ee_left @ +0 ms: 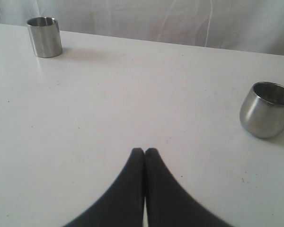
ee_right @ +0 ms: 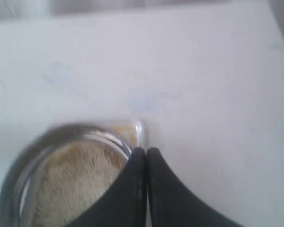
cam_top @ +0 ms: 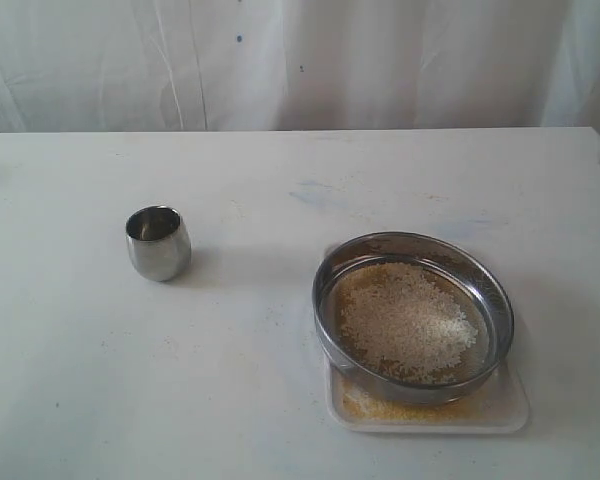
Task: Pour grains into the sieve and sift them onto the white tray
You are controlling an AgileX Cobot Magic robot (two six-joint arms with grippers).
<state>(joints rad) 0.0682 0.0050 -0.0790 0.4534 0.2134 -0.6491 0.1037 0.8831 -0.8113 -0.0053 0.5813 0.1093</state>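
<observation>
Steel, shiny and smooth, forms the wide round sieve (cam_top: 400, 382), which is seated on the white tray (cam_top: 510, 408) toward the right of the pale matte table (cam_top: 230, 400). Whitish rice-like grains (cam_top: 408, 322) are heaped on its fine mesh, with a yellowish tinge at the heap's edge. Fine yellow granules (cam_top: 365, 403) are spread thinly on the tray's translucent plastic at its near-left rounded corner. A rounded steel cup (cam_top: 158, 243) stands upright well apart to the left. A straight-sided steel cup (ee_left: 45, 37) is seen farther off in the left wrist view. The left gripper (ee_left: 145, 151) is held over bare tabletop, its dark tapered fingers pressed together with nothing between them. The right gripper (ee_right: 146, 151) is likewise closed and empty, its tips well up and away from the sieve.
</observation>
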